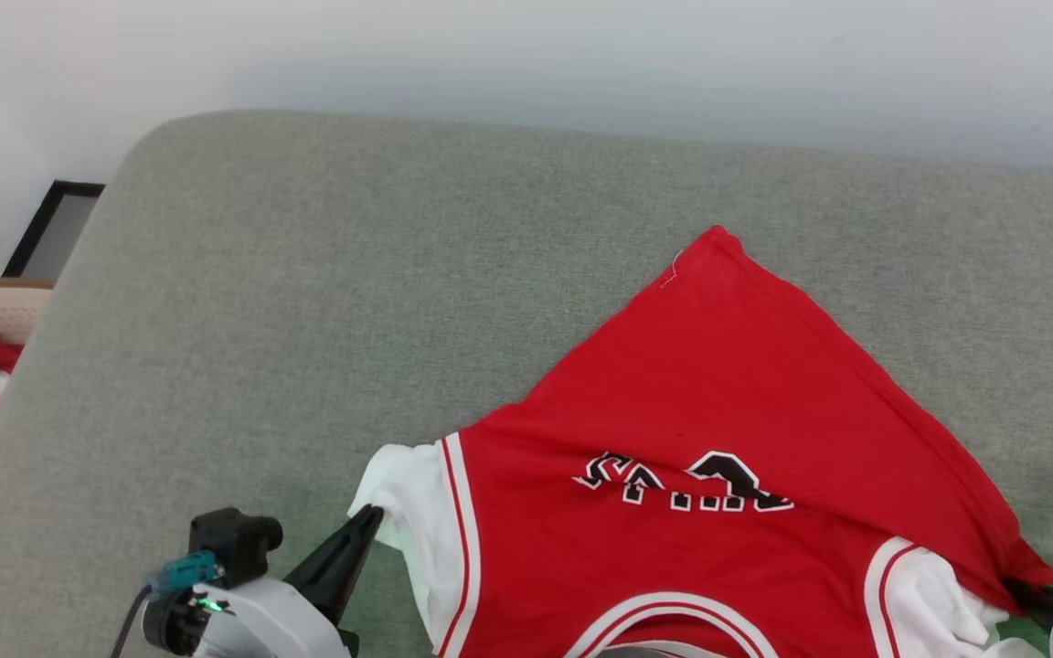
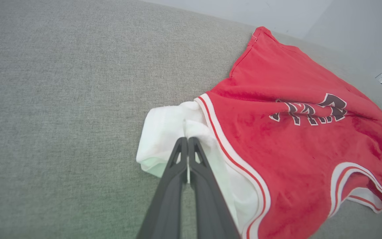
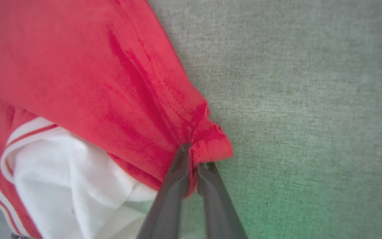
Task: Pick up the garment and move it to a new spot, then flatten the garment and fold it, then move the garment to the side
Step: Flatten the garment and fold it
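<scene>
The garment [image 1: 673,384] lies on the grey cushion [image 1: 307,274], low and right of centre in the head view, stretched between the two grippers. At its left edge, the left gripper [image 2: 188,141] has its fingers pressed together on a white sleeve [image 2: 164,129]. At its right edge, the right gripper [image 3: 194,157] pinches a red hem corner [image 3: 211,142] that lies over the other white sleeve [image 3: 61,172]. The neckline [image 1: 664,608] faces the robot and the far hem corner [image 1: 718,239] points away, so the long axis runs roughly front to back. The creased black print [image 1: 682,482] appears to be upside down.
</scene>
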